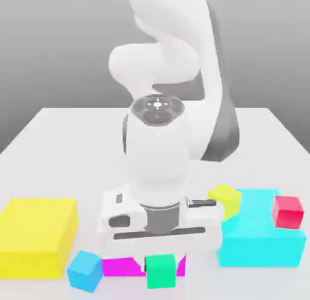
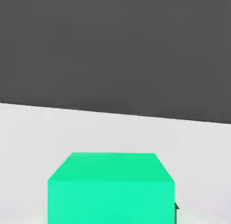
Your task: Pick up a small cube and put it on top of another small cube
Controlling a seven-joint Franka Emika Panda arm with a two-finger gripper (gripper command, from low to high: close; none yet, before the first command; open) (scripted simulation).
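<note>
Green marks the small cube low in the exterior view, just right of centre near the bottom edge; the gripper comes down on it from above with its fingers drawn together on the cube's two sides, so the cube is clamped; the hand view shows the same cube close up against the white table. A flat magenta block lies right behind the cube; a small light-blue cube stands just to its left (tilted a little toward the corner of the frame); a big yellow block takes the lower left. At the right, a big cyan block carries a small red cube on its top; a small yellow cube sits at the cyan block's left edge, beside the white arm.
</note>
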